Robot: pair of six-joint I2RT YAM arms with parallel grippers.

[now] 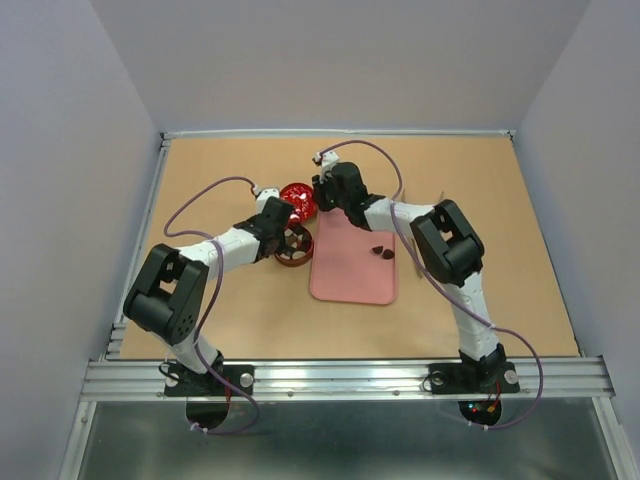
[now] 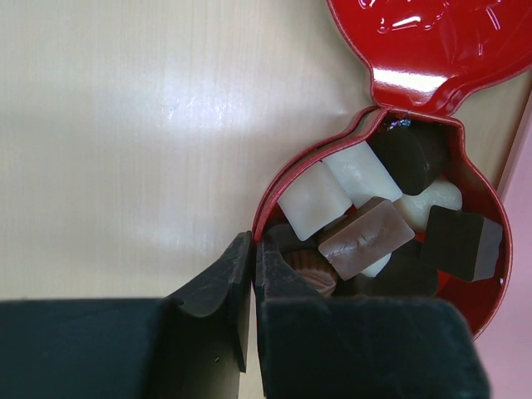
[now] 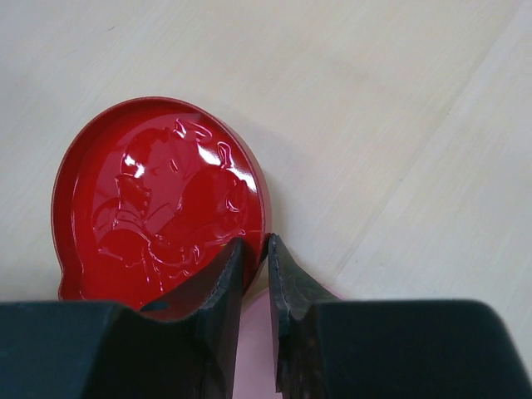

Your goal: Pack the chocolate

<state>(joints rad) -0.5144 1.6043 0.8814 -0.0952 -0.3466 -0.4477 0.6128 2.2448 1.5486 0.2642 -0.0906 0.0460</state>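
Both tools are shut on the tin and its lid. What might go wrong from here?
Right tool pinches the lid only at its edge, so it may tilt or slip when lifted. Chocolates sit heaped in the tin; the lid might not seat. Two pieces lie unpacked on the tray.

Closed right claw [image 3: 256, 246] on red embossed lid [image 3: 158, 199] rim

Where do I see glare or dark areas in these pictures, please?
Left wrist view: a white glare patch on the pale wooden table, dark fingers underexposed, little detail. Right wrist view: bright glints on the glossy embossed red tin lid. Top view: even light, sharp.
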